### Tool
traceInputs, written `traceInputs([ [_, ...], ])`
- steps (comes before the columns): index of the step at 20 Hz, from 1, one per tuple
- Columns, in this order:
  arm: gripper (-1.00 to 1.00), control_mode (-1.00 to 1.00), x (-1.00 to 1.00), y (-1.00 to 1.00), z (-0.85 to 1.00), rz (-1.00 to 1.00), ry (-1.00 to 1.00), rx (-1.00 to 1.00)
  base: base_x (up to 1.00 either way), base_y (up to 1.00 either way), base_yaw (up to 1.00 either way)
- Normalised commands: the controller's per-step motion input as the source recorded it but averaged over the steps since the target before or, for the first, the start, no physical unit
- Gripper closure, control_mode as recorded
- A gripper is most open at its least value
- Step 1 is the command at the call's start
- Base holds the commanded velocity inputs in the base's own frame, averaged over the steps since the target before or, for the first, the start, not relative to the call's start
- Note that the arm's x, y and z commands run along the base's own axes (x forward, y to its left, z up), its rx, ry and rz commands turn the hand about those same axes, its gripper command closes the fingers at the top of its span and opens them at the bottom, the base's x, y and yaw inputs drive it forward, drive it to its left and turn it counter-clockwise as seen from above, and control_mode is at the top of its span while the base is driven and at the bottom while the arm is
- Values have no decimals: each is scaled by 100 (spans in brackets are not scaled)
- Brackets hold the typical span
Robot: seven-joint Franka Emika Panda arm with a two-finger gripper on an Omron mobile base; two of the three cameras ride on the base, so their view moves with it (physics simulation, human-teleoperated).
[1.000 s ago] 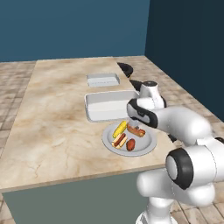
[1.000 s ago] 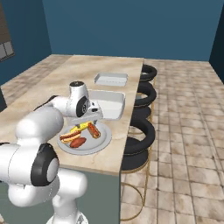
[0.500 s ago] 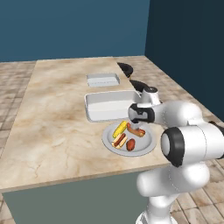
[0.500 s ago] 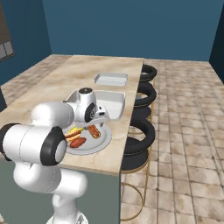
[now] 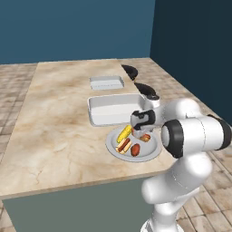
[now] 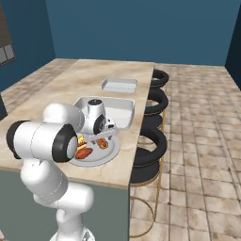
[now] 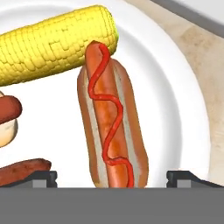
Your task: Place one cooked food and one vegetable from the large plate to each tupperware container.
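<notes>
1. Spread wide apart and gripping nothing, the gripper (image 7: 112,177) is showing its two small dark finger tips (image 7: 41,177) at the lower left and lower right of the hand view, with the hot dog (image 7: 111,118) lying between them.
2. That hot dog is running from upper centre down to lower centre of the hand view: a smooth reddish sausage in a tan bun, with a wavy red line of sauce along its top.
3. A corn cob (image 7: 52,43), bright yellow and bumpy with kernels, is lying across the upper left of the hand view, its blunt end touching the hot dog's upper end.
4. The large plate (image 5: 154,152), round, shallow and light grey with a raised rim, is sitting at lower centre of the left base view, near the front edge of the veined beige marble counter (image 5: 54,136).
5. Just above the plate, the larger tupperware container (image 5: 111,111), white and rectangular with rounded corners, is standing empty; the smaller tupperware container (image 5: 106,82) is sitting further up the frame.
6. In the right base view, the plate is lying at left centre, partly covered by the glossy white arm (image 6: 44,139).
</notes>
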Motion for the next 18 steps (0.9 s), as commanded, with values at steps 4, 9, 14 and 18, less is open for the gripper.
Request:
traceInputs([
  [4,-100,-100,4,0,-20,10,1,0,0,0,0],
  [9,-100,-100,1,0,-15,6,1,0,0,0,0],
  [14,-100,-100,10,0,-24,1,6,1,0,0,0],
  [18,-100,-100,11,-2,-11,0,1,2,0,0,0],
])
